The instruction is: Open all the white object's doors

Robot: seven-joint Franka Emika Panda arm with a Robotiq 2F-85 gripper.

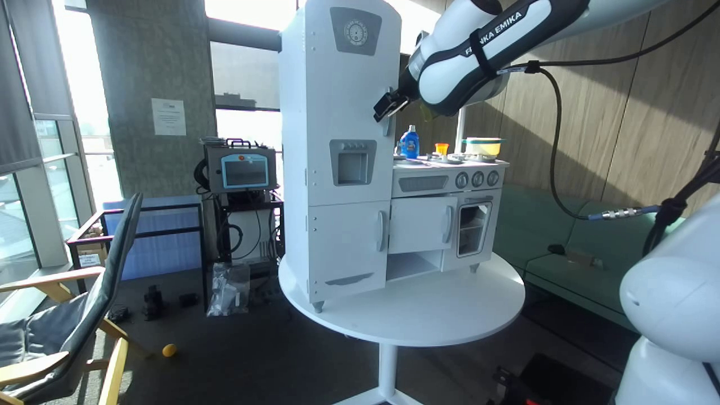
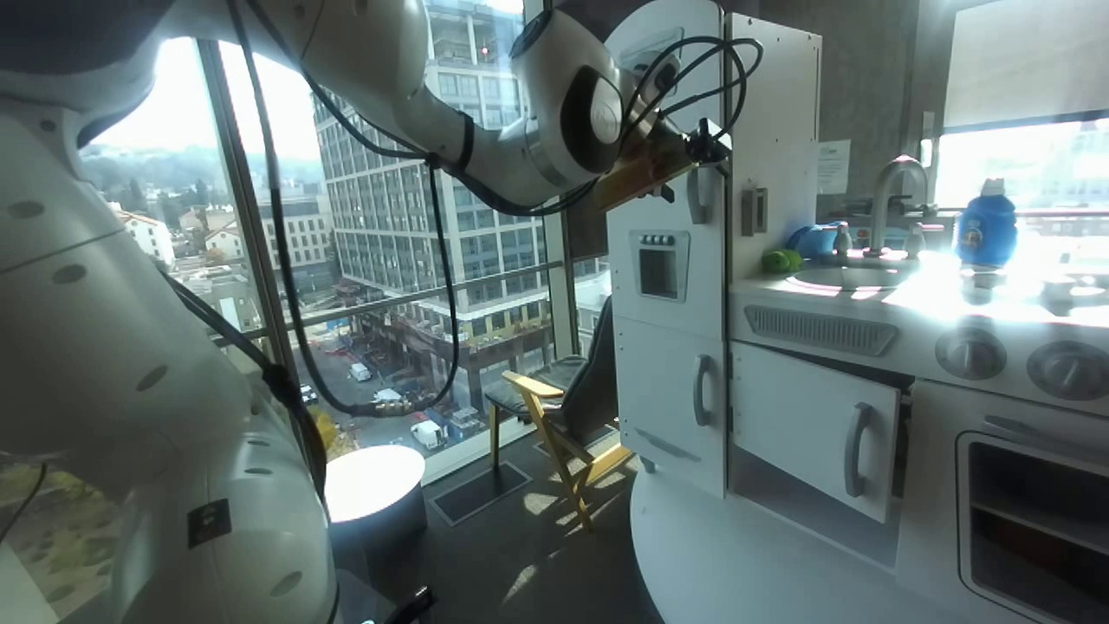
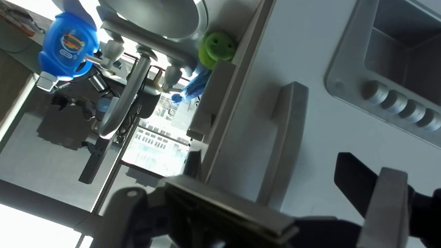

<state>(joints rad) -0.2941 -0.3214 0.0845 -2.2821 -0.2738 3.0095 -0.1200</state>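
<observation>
The white object is a toy kitchen with a tall fridge section on a round table. Its upper fridge door point(image 1: 349, 101) is shut, and so is the lower fridge door point(image 1: 346, 242). The cabinet door point(image 2: 806, 425) beside it stands ajar, with a gap at its handle side. The oven door point(image 1: 472, 225) looks shut. My gripper point(image 1: 389, 107) is at the upper door, and also shows in the wrist view point(image 3: 270, 168). It is open, with its fingers apart on either side of the upper door's grey handle point(image 3: 289, 131). I cannot tell whether either finger touches it.
A blue bottle point(image 2: 987, 230), a faucet point(image 2: 892, 191) and a green toy point(image 3: 218, 48) stand on the counter right beside the fridge section. An orange cup point(image 1: 441, 148) is there too. The round white table point(image 1: 439, 320) carries the kitchen. A chair point(image 1: 112, 281) stands nearby.
</observation>
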